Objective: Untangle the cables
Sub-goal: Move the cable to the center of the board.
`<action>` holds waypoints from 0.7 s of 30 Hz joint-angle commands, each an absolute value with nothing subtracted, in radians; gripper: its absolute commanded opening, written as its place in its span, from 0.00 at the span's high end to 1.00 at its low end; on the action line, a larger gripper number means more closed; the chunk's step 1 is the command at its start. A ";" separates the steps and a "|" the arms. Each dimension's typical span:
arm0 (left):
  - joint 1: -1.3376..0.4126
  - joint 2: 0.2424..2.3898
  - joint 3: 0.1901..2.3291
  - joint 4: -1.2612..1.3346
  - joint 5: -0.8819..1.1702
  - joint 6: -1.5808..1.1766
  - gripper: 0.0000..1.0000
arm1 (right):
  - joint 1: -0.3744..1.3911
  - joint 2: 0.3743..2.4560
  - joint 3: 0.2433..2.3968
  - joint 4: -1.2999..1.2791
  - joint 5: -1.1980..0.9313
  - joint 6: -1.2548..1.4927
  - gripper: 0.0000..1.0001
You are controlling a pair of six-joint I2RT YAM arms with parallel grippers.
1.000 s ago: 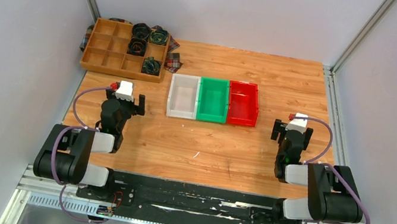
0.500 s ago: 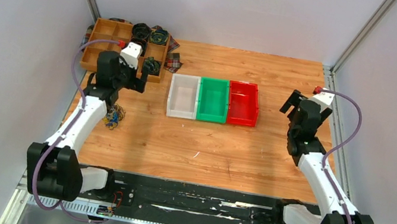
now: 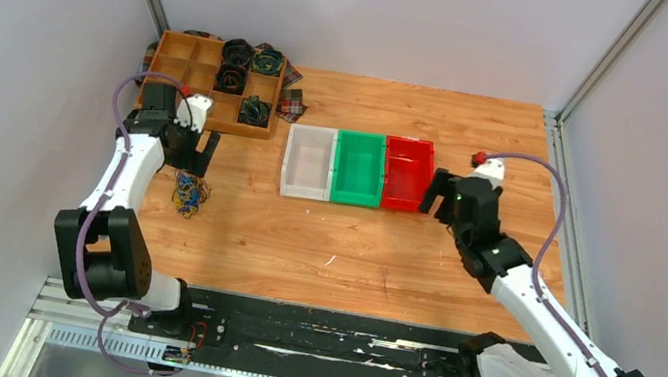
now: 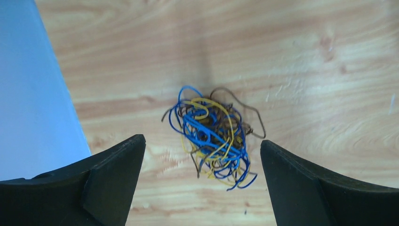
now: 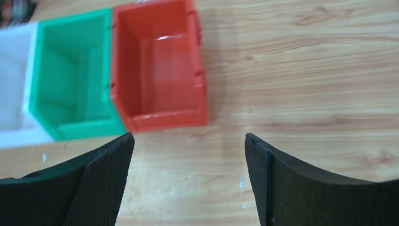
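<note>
1. While my left gripper [image 4: 201,146] hangs with its jaws spread wide and nothing between them, the cables [image 4: 211,136], a small knot of thin blue, yellow and dark brown wires, lie directly below it on the pale wooden table [image 4: 306,56], close to its left edge.
2. My right gripper [image 5: 188,139] is just as wide and just as empty. It hovers beside the near end of the red plastic bin [image 5: 162,120], well apart from the cables.
3. I judge the knot to be very light, limp and a little springy. Loops will slip and drag their neighbours, so a bite through the middle would likely lift the whole clump.
4. A single outlying strand seems the better hold: the brown loop arching off one side, or the blue end trailing from the knot's edge nearest my fingers.
5. My left wrist view separates the colours and the single loops. From overhead the cables [image 3: 189,194] are only a mottled speck beside my left arm.
6. Only the overhead view shows the whole layout: the white plastic bin [image 3: 303,194] and the green plastic bin [image 3: 353,202] in a row with the red one, and the wooden compartment tray [image 3: 199,122] holding dark rolled coils [image 3: 236,54] at the far left. My right wrist view shows bins and no wire.
</note>
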State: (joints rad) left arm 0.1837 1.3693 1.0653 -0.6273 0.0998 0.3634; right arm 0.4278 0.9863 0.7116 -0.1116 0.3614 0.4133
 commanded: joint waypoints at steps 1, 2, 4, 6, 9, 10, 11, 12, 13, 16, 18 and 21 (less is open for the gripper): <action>0.210 1.401 1.026 -0.730 0.130 0.436 0.01 | 0.608 0.972 0.736 -0.147 0.459 0.319 0.13; 0.211 1.406 1.010 -0.721 0.132 0.438 0.00 | 0.642 0.969 0.733 -0.142 0.483 0.319 0.13; 0.211 1.415 0.984 -0.693 0.120 0.438 0.01 | 0.702 0.964 0.728 -0.134 0.502 0.311 0.13; 0.210 1.433 0.965 -0.673 0.115 0.439 0.02 | 0.746 0.958 0.730 -0.131 0.504 0.311 0.13; 0.210 1.482 0.953 -0.646 0.109 0.440 0.06 | 0.788 0.958 0.727 -0.120 0.487 0.311 0.15; 0.210 1.504 0.956 -0.642 0.112 0.437 0.07 | 0.798 0.960 0.726 -0.116 0.485 0.311 0.15; 0.210 1.526 0.959 -0.640 0.118 0.434 0.09 | 0.807 0.965 0.723 -0.114 0.486 0.311 0.16; 0.209 1.547 0.961 -0.640 0.130 0.434 0.10 | 0.815 0.967 0.722 -0.112 0.486 0.313 0.16; 0.208 1.566 0.963 -0.640 0.147 0.434 0.14 | 0.820 0.969 0.722 -0.109 0.486 0.313 0.17; 0.174 1.609 0.971 -0.668 0.163 0.442 0.27 | 0.833 0.980 0.730 -0.112 0.491 0.304 0.17; 0.135 1.605 0.962 -0.695 0.185 0.446 0.38 | 0.837 0.991 0.746 -0.129 0.499 0.301 0.18; 0.049 1.561 0.924 -0.712 0.205 0.443 0.58 | 0.848 0.993 0.753 -0.135 0.507 0.300 0.19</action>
